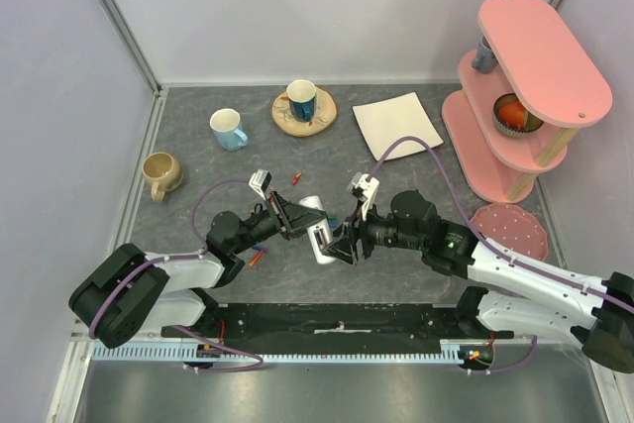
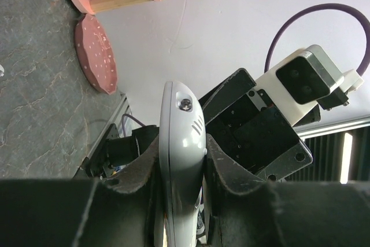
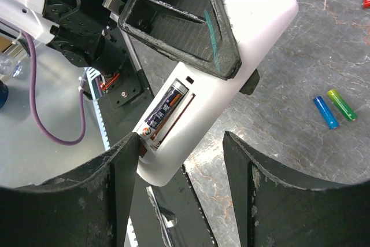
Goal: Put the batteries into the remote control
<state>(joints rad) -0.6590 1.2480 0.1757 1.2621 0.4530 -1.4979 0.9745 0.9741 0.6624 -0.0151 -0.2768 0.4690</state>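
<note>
My left gripper (image 1: 297,217) is shut on the white remote control (image 1: 317,233) and holds it above the table. In the left wrist view the remote (image 2: 182,137) stands edge-on between the fingers (image 2: 231,172). In the right wrist view the remote (image 3: 248,39) shows its open battery bay with one blue-purple battery (image 3: 165,110) lying in it. My right gripper (image 3: 180,143) is open around the remote's lower end, its left finger touching it. A blue battery (image 3: 325,112) and a green battery (image 3: 341,104) lie loose on the table. A red battery (image 1: 296,178) lies farther back.
A blue mug (image 1: 228,129) and a beige mug (image 1: 160,174) stand at the back left. A mug on a wooden coaster (image 1: 303,106) and a flat white plate (image 1: 397,123) are behind. A pink shelf (image 1: 515,86) and a pink disc (image 1: 508,228) stand at the right.
</note>
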